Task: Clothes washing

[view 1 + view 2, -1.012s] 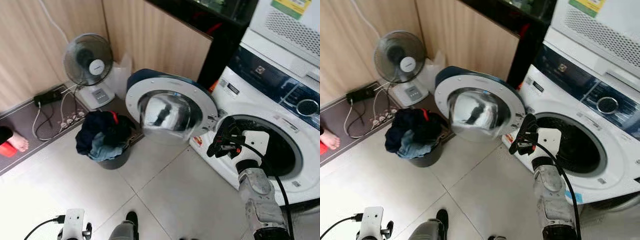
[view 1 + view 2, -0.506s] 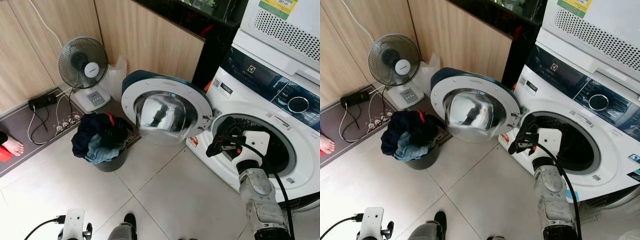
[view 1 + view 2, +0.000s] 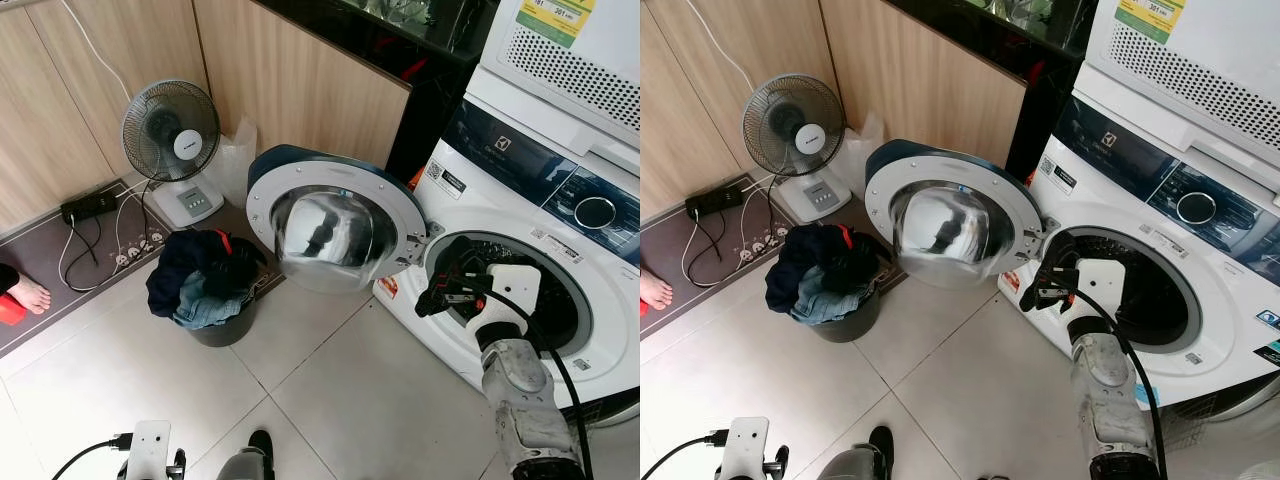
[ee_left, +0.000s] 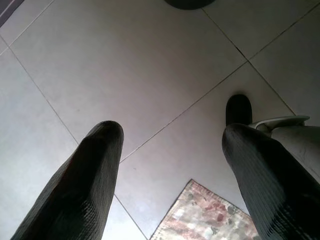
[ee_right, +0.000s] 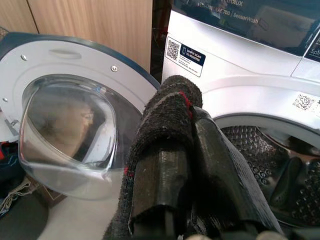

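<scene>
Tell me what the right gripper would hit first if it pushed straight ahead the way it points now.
Judging by the wrist view, the right gripper, shut on a dark sock, would probably meet the washing machine's front panel beside the drum opening; depth is unclear.

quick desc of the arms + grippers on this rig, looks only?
Right arm: mottled silver-grey forearm, white boxy wrist housing, black cable looping along it. Right gripper: two long black fingers with a ribbed texture. Left gripper: the same long black textured fingers; white wrist housing with a black cable.
</scene>
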Controlling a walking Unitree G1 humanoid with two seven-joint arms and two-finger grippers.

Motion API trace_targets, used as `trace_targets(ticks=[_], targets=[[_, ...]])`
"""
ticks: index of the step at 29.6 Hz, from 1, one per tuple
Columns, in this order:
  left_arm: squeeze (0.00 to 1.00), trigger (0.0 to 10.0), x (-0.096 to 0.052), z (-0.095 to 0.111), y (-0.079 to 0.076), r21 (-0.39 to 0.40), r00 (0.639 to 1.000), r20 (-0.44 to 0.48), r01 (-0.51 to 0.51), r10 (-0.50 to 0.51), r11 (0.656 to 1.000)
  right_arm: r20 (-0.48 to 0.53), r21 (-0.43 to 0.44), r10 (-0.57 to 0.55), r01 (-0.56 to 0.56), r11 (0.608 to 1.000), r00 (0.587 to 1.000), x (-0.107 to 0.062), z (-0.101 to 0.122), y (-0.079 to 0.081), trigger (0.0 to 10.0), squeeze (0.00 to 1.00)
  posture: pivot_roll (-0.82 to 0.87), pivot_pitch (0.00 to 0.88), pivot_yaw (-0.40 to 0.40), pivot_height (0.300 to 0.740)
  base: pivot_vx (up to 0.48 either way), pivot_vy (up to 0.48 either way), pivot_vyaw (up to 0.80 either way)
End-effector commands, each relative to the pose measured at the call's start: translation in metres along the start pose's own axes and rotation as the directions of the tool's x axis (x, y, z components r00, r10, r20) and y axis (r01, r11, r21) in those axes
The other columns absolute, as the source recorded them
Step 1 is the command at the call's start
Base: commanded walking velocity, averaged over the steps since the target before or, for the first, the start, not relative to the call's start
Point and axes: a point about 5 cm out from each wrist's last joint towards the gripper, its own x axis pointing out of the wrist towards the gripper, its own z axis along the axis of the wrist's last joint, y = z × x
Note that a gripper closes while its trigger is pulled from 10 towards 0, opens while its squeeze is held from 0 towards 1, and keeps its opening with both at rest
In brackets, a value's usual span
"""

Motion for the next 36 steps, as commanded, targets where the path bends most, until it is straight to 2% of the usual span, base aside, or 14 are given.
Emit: trace_targets(ticks=[1, 12, 20, 35, 36], targets=[[0.0, 10.0, -0.0055, -0.0161, -0.0008, -0.007, 0.998, -0.06, -0.003, 0.003, 1.0, 0.006, -0.004, -0.005, 0.005, 1.0, 1.0, -0.0015, 0.0027, -0.0024, 10.0, 0.0, 0.1, 0.223, -0.072, 0.74, 0.0, 0.0, 0.0], [0.0, 10.0, -0.0063, -0.0186, 0.0021, -0.016, 0.997, -0.071, -0.013, 0.012, 1.0, 0.008, -0.006, -0.006, 0.006, 1.0, 1.0, 0.0003, 0.0053, -0.0043, 10.0, 0.0, 0.09, 0.236, -0.077, 0.74, 0.0, 0.0, 0.0], [0.0, 10.0, -0.0075, -0.022, 0.0026, -0.021, 0.996, -0.086, -0.014, 0.012, 1.0, 0.012, -0.001, 0.009, -0.009, 1.0, 1.0, 0.0002, 0.0064, -0.0018, 10.0, 0.0, 0.09, 0.24, -0.078, 0.687, 0.0, 0.0, 0.0], [0.0, 10.0, -0.009, -0.0258, 0.0075, -0.02, 0.995, -0.099, -0.018, 0.016, 1.0, 0.007, 0.007, 0.017, -0.017, 1.0, 1.0, 0.0004, 0.0072, -0.0007, 10.0, 0.0, 0.09, 0.245, -0.078, 0.687, 0.0, 0.0, 0.0], [0.0, 10.0, -0.009, -0.0258, 0.0075, -0.019, 0.995, -0.099, -0.018, 0.016, 1.0, 0.01, 0.009, 0.02, -0.02, 1.0, 1.0, 0.0004, 0.0078, -0.0001, 10.0, 0.0, 0.09, 0.245, -0.078, 0.677, 0.0, 0.0, 0.0]])
